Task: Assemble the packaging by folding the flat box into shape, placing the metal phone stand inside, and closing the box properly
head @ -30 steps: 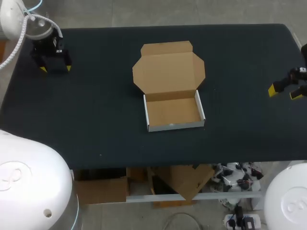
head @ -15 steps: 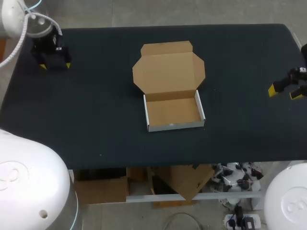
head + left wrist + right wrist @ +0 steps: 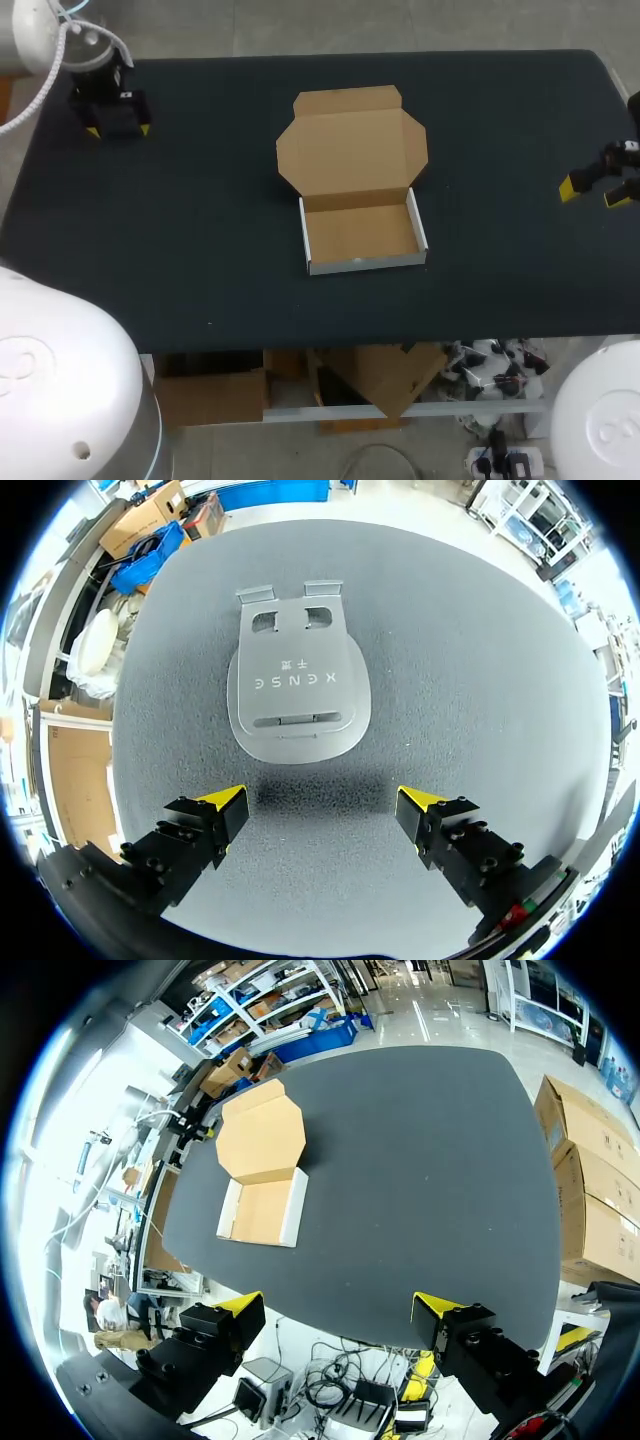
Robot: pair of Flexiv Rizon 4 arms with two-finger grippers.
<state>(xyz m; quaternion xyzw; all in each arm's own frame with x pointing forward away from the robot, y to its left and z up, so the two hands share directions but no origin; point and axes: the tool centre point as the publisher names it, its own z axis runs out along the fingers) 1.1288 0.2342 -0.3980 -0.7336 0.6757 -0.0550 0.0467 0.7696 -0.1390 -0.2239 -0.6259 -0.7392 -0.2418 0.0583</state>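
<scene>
The cardboard box [image 3: 360,235] stands folded into a shallow white-walled tray in the middle of the table, and it shows again in the right wrist view [image 3: 262,1210]. Its brown lid [image 3: 350,140] lies open flat behind it. A grey metal phone stand [image 3: 298,685] lies flat on the mat just ahead of my left gripper [image 3: 325,805], whose fingers are open and apart from it. In the head view my left gripper [image 3: 117,130] hangs at the far left corner and hides the stand. My right gripper [image 3: 598,190] is open at the table's right edge, holding nothing [image 3: 338,1310].
The dark table top [image 3: 200,250] runs from edge to edge, with only the box on its middle. Both grippers sit close to the table's edges, the left near the far left corner and the right at the right side.
My left gripper has shifted slightly toward the table's far edge. The right arm and the box have not moved.
</scene>
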